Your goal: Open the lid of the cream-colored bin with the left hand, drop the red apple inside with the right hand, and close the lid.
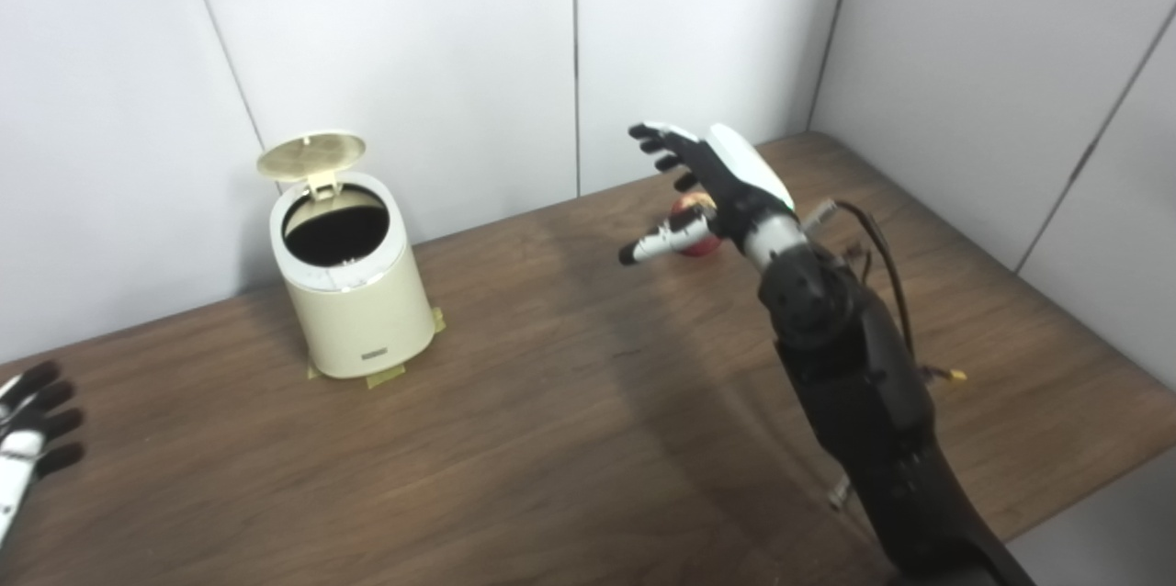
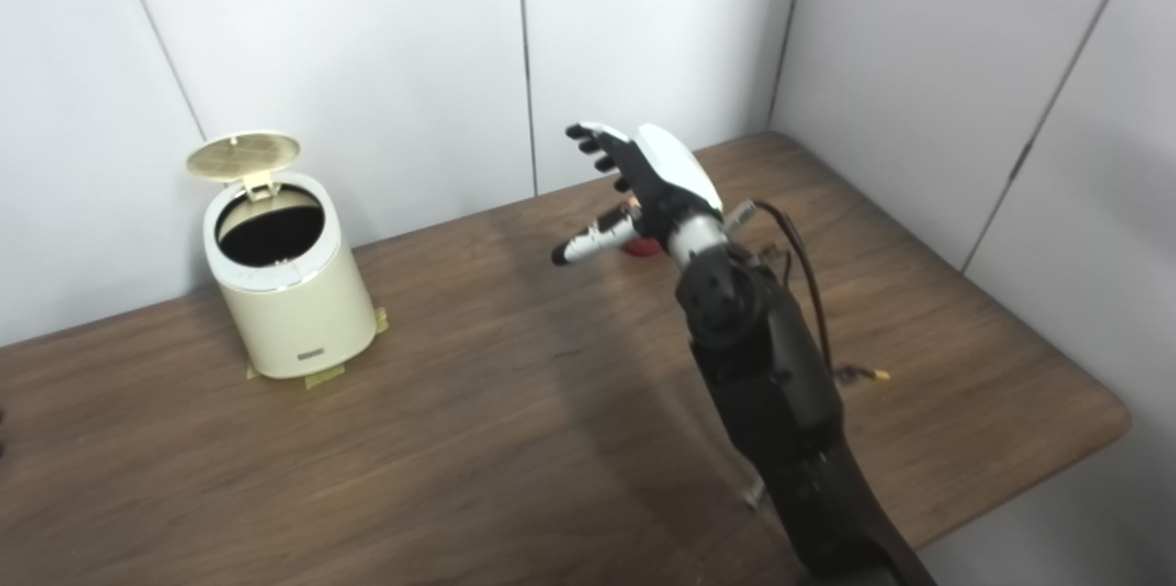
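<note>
The cream-colored bin (image 1: 354, 292) stands on the left part of the brown wooden desk (image 1: 570, 421), close to the white panelled wall (image 1: 413, 44), with strips of yellowish tape (image 1: 386, 377) showing under its base. Its round lid (image 1: 310, 154) is tipped up on the rear hinge, standing open above the dark mouth of the bin. Low on the front of the bin sits a small dark label (image 1: 374, 354); any writing on it is too small to read. The red apple (image 1: 698, 228) rests on the desk just right of centre, well apart from the bin, and is mostly hidden behind the right hand (image 1: 712, 191) in both views. That hand hovers in front of and slightly above the apple, its fingers (image 1: 657, 143) spread wide and extended toward the wall, the thumb (image 1: 657, 243) stretched out to the left, holding nothing; whether it touches the apple cannot be told. Thin dark cables (image 1: 882, 255) loop off the right wrist along the black forearm. The left hand (image 1: 23, 439) shows only at the lower left edge of the left eye view, above the near part of the desk and well away from the bin, its dark fingers apart and empty.
</note>
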Available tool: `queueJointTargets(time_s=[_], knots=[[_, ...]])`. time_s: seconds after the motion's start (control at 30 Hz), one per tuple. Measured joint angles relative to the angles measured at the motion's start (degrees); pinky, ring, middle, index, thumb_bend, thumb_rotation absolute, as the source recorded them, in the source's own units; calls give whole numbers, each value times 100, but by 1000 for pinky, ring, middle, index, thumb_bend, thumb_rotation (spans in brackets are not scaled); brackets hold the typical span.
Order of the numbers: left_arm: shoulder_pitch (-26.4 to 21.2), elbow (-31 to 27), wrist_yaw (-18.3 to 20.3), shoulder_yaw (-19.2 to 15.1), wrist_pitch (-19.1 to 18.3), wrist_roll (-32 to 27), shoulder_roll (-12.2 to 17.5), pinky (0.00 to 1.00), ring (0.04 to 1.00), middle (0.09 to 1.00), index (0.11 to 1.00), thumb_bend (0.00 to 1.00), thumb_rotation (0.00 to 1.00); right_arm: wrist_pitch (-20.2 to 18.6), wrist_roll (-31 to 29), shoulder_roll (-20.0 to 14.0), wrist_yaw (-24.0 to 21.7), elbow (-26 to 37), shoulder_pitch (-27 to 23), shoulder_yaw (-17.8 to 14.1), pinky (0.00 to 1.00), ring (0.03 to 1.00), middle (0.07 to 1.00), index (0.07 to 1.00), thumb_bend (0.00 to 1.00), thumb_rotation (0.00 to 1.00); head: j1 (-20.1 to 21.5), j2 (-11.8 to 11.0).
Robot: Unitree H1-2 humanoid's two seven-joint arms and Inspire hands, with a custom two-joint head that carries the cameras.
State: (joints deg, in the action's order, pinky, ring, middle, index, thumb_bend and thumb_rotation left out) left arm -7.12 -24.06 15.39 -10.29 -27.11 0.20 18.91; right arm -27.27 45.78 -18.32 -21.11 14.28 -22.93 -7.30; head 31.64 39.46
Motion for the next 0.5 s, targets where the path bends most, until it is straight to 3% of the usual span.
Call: queueJointTargets(time_s=[0.13,0.33,0.5], knots=[[79,45,-8,65,49,-19,1,792,856,878,893,282,695,4,495,-145,-394,-314,-464,15,785,893,900,861,861,66,35,9],[172,64,-104,-5,49,-47,52,804,861,871,898,328,700,4,786,-334,-722,-972,-791,-125,716,877,899,848,881,38,123,18],[198,119,-120,-157,49,-171,140,836,853,857,889,363,732,3,748,-571,-752,-1490,-817,-26,725,883,896,837,873,39,123,35]])
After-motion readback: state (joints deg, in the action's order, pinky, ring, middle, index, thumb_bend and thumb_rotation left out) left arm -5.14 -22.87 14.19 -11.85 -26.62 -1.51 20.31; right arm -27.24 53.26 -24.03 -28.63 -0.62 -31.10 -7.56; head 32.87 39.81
